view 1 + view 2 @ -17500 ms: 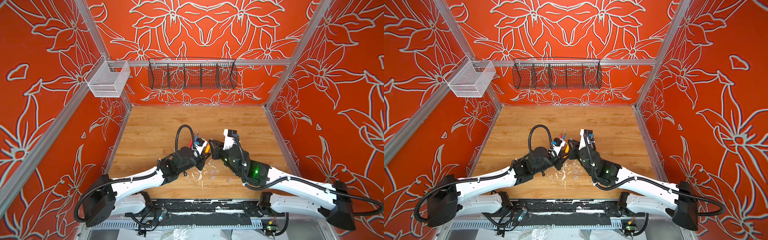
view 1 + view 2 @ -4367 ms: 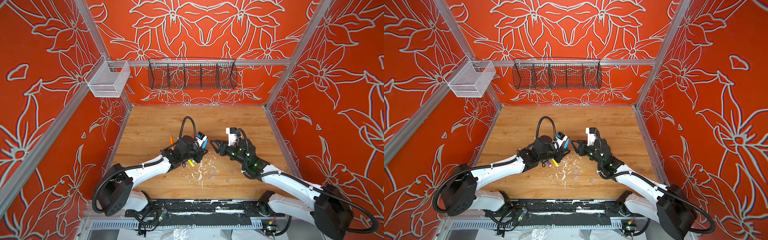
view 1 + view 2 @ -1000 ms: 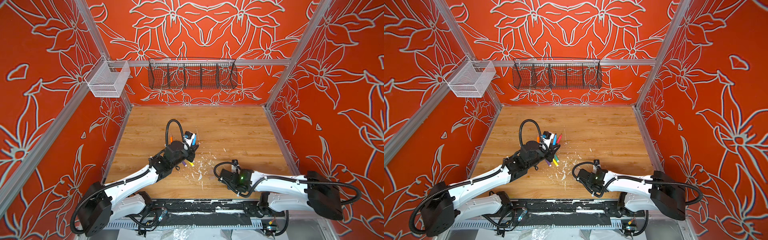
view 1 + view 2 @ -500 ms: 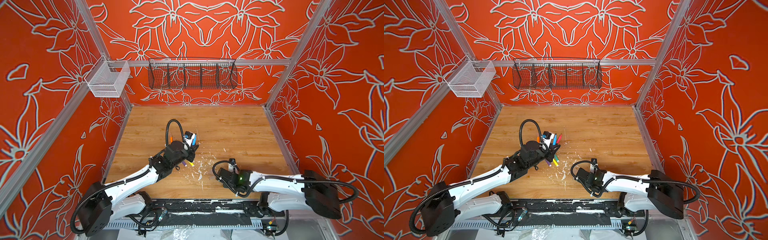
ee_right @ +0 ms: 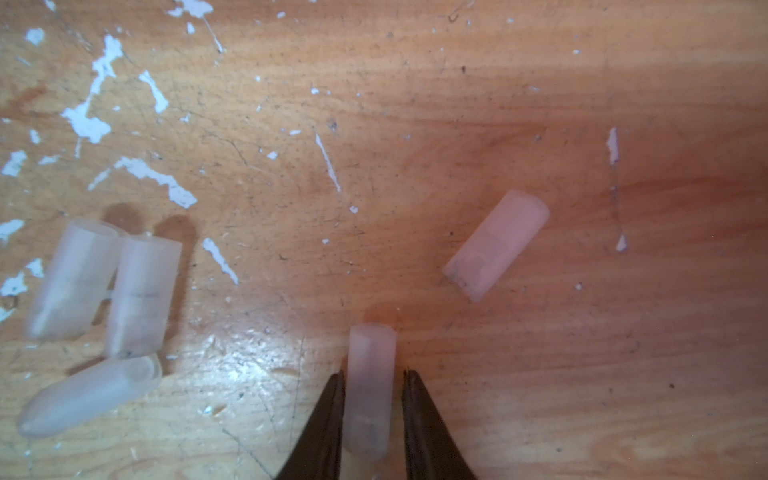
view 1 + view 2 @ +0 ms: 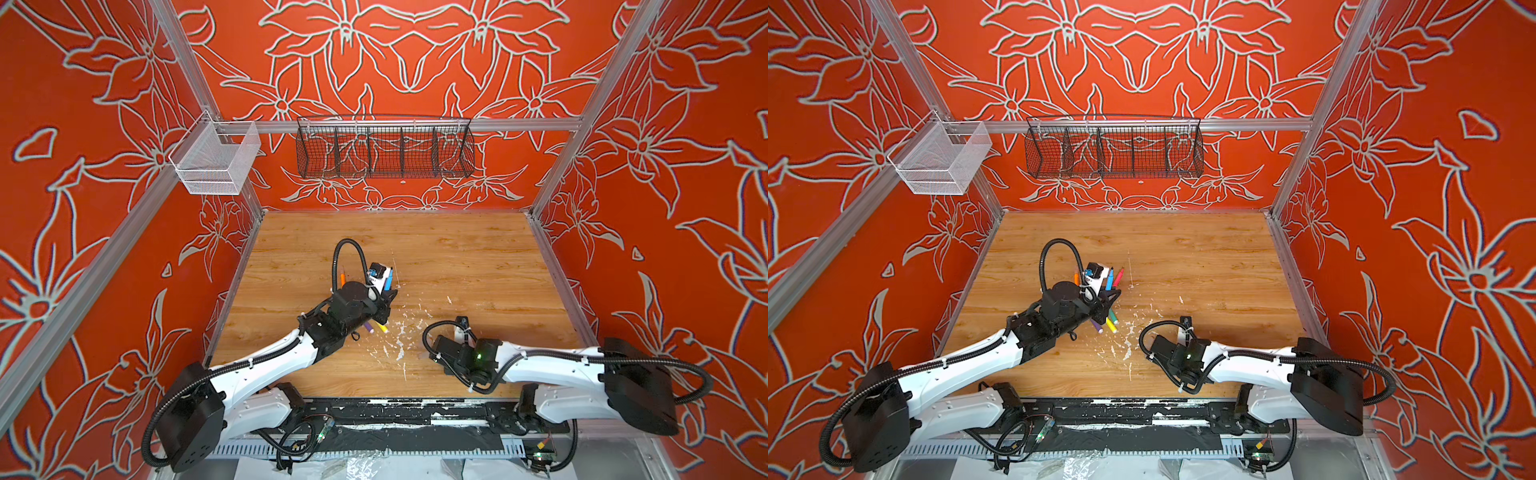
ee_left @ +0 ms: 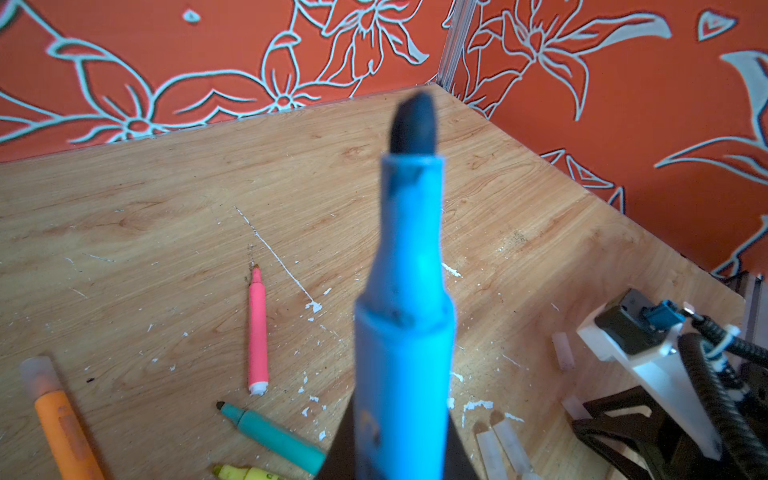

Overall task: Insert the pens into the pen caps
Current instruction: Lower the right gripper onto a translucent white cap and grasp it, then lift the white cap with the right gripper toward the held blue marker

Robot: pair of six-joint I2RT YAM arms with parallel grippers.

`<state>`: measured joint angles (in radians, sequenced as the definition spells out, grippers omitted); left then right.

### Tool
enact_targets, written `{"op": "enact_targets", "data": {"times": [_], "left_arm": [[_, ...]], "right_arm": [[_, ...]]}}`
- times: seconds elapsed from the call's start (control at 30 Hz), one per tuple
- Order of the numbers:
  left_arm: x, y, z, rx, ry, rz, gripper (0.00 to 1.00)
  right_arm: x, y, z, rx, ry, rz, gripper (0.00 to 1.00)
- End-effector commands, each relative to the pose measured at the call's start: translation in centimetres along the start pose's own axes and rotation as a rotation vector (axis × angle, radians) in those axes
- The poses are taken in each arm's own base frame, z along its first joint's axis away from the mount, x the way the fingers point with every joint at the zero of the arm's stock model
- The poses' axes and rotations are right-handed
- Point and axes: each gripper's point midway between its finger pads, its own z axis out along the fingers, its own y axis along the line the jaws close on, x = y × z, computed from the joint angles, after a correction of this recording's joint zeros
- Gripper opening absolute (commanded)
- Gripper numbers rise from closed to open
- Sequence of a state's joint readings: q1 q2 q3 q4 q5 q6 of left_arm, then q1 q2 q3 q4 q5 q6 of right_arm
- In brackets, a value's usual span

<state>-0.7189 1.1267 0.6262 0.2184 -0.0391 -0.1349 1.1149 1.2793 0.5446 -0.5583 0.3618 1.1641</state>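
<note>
The right gripper straddles a clear cap lying on the table, jaws narrow but not yet pinching, while the left gripper clamps an uncapped blue pen; an off-centre squeeze could flick the slick tube away.

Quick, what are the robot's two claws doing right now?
Left gripper: closed, holding the blue pen.
Right gripper: open around a pen cap, not gripping yet.

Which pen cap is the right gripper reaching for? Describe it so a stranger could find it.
On the wooden table under the right gripper lie five translucent caps. A bunch of three lies apart, and a lone cap lies slanted. The target cap is the only one between the gripper's two dark fingers.
</note>
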Motion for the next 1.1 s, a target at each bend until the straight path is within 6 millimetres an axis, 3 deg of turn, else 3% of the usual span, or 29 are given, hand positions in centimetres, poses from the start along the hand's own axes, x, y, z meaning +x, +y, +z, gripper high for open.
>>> {"op": "enact_targets", "data": {"times": [0.0,0.23,0.57,0.73,0.87,1.07], "left_arm": [[-0.9,-0.2,0.1,0.01,-0.018,-0.006,0.0],[-0.8,-0.2,0.0,0.01,-0.017,-0.005,0.0],[-0.9,-0.1,0.0,0.009,-0.018,-0.004,0.0],[-0.9,-0.2,0.0,0.015,-0.019,-0.006,0.0],[-0.8,-0.5,0.1,0.031,-0.015,-0.01,0.0],[-0.8,-1.9,0.4,0.112,-0.003,-0.041,0.0]], "right_arm": [[1.9,-3.3,0.8,0.138,0.06,-0.038,0.33],[1.9,-3.8,1.8,0.127,0.086,-0.021,0.32],[2.3,-3.4,1.7,0.097,0.108,-0.011,0.12],[1.8,-3.3,1.1,0.074,0.09,0.009,0.08],[-0.5,-2.6,-0.9,0.016,0.01,0.039,0.06],[-6.7,-1.2,-6.5,-0.114,-0.2,0.124,0.06]]}}
